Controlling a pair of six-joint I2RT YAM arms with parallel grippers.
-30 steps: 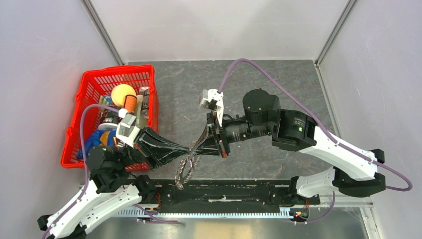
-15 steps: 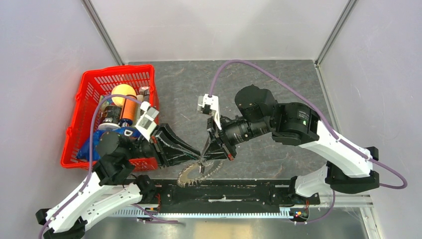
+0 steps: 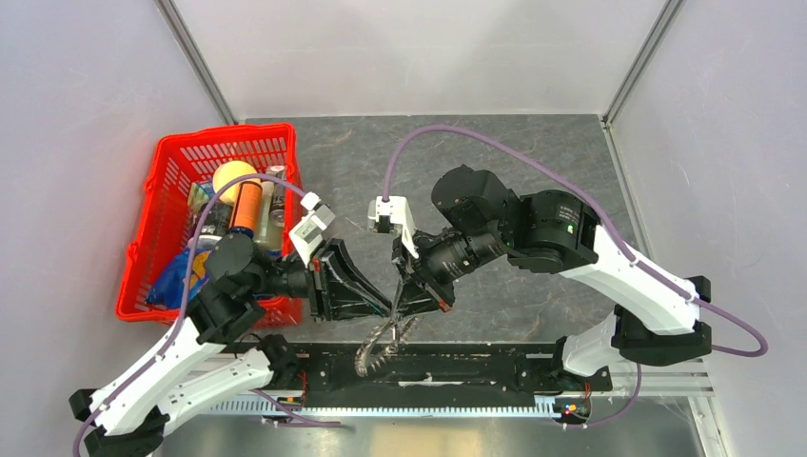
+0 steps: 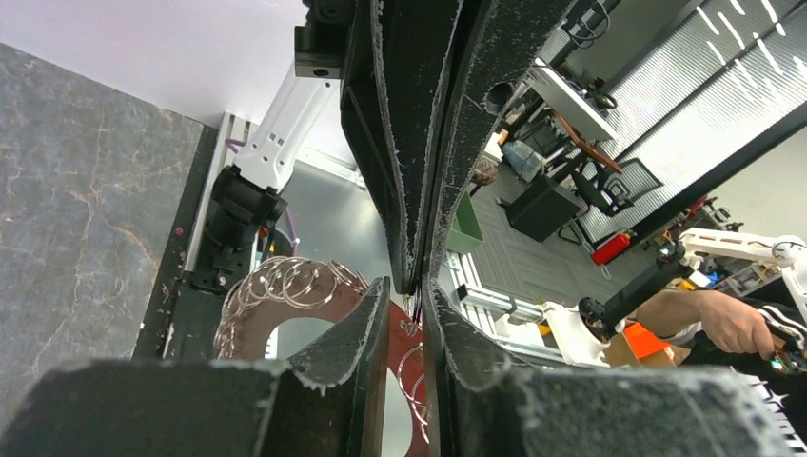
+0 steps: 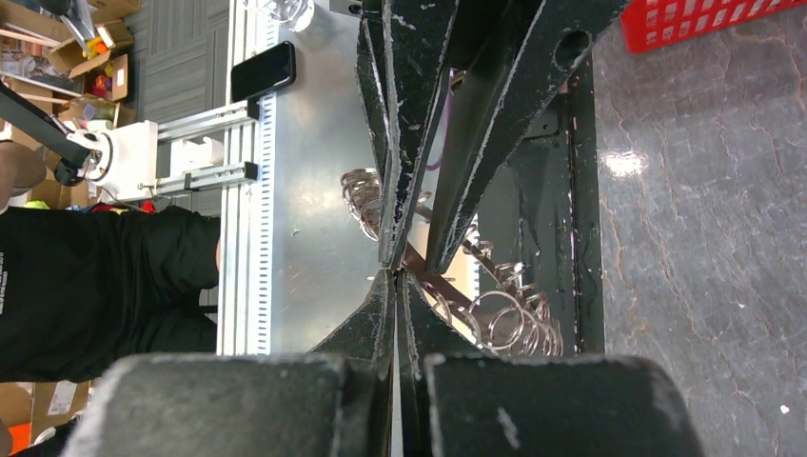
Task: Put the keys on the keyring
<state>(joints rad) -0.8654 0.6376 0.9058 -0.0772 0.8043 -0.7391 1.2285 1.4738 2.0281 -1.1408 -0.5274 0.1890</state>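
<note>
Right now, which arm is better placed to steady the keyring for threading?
Left, probably: a band of the keyring shows in the gap of the left claw in both wrist views, while the right claw is pinched fully shut.

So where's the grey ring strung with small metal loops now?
Top view, near centre: the keyring hangs below the tips of the left gripper and right gripper, by the black rail.

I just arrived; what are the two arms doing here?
The left gripper and the right gripper meet tip to tip above the near edge of the table. The keyring hangs under their fingertips. The right gripper's fingers are pressed together; which one holds the ring is unclear, and I cannot make out the loose key. A red basket stands at the left.
</note>
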